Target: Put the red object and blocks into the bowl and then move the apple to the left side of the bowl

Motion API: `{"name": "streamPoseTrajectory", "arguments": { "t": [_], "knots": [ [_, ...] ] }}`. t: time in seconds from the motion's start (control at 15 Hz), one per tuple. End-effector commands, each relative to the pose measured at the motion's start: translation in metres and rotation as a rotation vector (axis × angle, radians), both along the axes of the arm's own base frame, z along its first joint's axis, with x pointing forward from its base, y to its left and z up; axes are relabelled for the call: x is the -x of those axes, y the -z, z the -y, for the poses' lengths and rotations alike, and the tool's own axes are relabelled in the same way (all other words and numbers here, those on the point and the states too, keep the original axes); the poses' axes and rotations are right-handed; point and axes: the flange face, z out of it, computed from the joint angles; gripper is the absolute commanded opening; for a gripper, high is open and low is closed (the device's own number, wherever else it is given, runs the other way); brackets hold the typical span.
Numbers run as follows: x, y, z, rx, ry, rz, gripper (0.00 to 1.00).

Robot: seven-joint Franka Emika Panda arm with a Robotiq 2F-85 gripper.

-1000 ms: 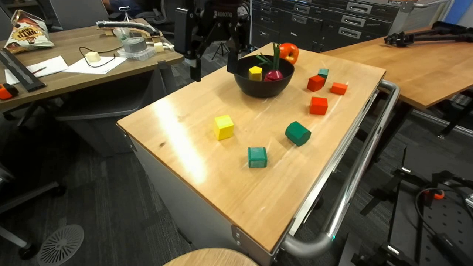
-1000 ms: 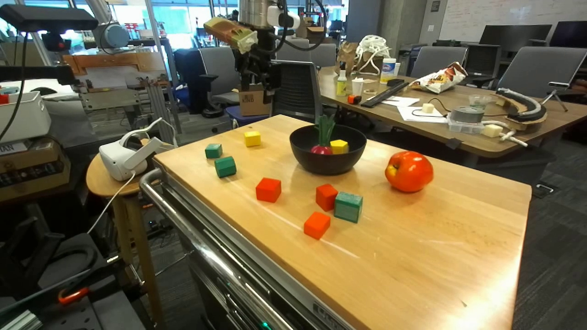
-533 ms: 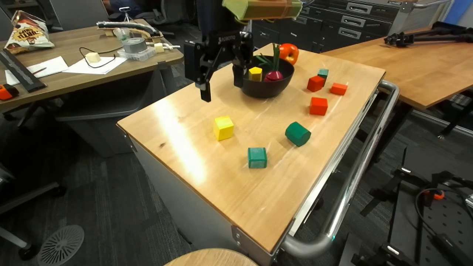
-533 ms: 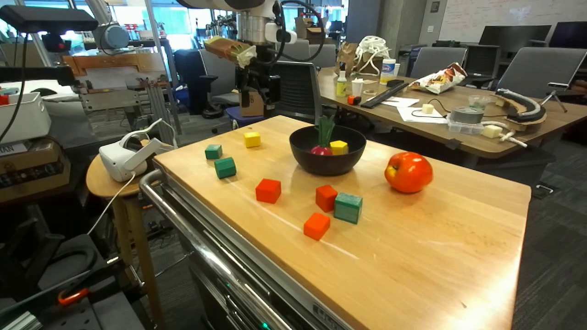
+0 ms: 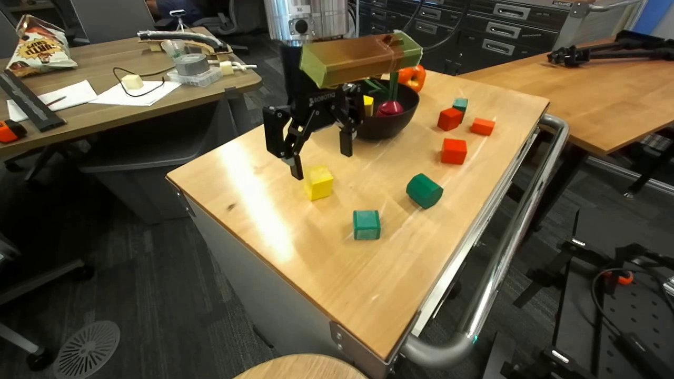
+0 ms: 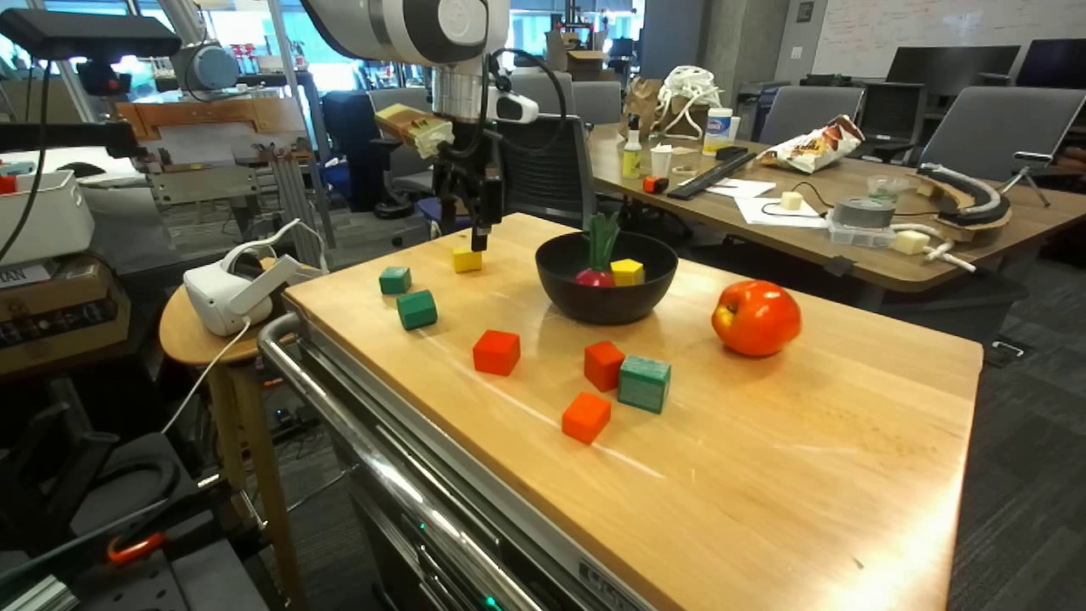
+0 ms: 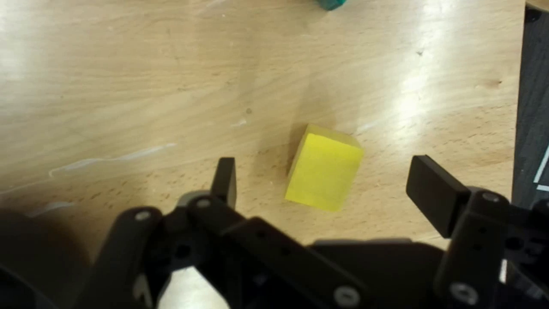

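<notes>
While the wrist view puts the Robotiq gripper (image 7: 321, 180) over a yellow block (image 7: 326, 169), its fingers (image 7: 435, 195) stand wide apart, empty. Block likely light, stiff, smooth-faced; pinch opposite side faces (it lies skewed). Green block (image 7: 332, 3) cut off. In an exterior view, yellow block sits on wooden tabletop (image 5: 371, 168), outside the black bowl (image 5: 387, 128), which the gripper partly hides. In an exterior view, a finger overlaps the yellow block; clearance unclear.

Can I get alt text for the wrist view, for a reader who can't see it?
A yellow block lies on a pale wooden tabletop, framed between the jaws of the open black tool with a gap on either side. Part of a green block shows at the top edge; dark floor shows past the tabletop's right edge.
</notes>
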Motion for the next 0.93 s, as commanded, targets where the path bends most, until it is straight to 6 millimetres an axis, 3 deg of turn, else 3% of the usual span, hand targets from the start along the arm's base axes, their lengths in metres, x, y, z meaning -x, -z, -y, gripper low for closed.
{"name": "streamPoseTrajectory", "arguments": {
  "t": [0.0, 0.07, 0.13, 0.27, 0.67, 0.87],
  "knots": [
    [-0.001, 0.002, -0.005, 0.015, 0.055, 0.008, 1.0],
    [-0.002, 0.004, -0.006, 0.016, 0.06, 0.002, 1.0],
    [-0.002, 0.006, -0.007, 0.018, 0.065, -0.005, 0.75],
    [-0.002, 0.01, -0.008, 0.021, 0.074, -0.015, 0.66],
    [-0.005, 0.018, -0.004, 0.063, 0.097, -0.022, 0.18],
    [-0.007, -0.001, 0.004, 0.06, 0.097, 0.015, 0.16]
  ]
}}
